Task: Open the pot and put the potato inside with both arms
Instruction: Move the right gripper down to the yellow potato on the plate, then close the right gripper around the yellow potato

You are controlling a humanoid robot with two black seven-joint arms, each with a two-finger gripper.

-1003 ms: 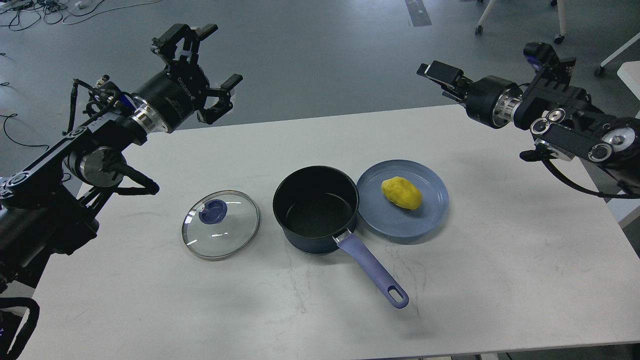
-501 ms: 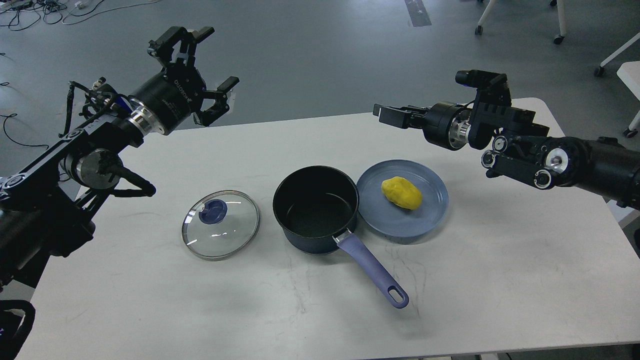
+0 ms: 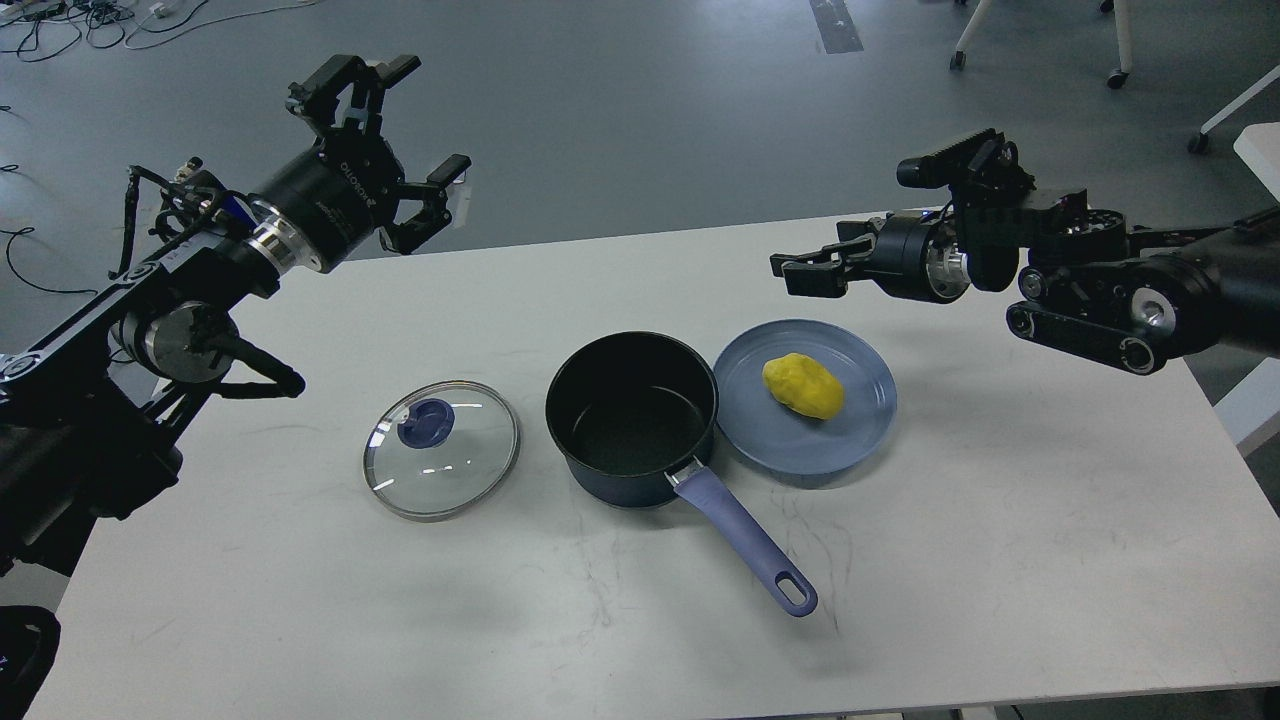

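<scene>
The dark navy pot stands open mid-table, its lavender handle pointing toward me and right. Its glass lid with the blue knob lies flat on the table to the pot's left. The yellow potato lies on a blue-grey plate right of the pot. My left gripper is open and empty, raised beyond the table's far left edge. My right gripper is open and empty, in the air above the plate's far side, pointing left.
The white table has bare room in front and at right. Beyond it is grey floor with cables at far left and chair legs at far right.
My right arm has swung left and down from the table's right corner to above the plate's far side, and its fingers now show spread. My left arm has drawn back slightly to the left.
</scene>
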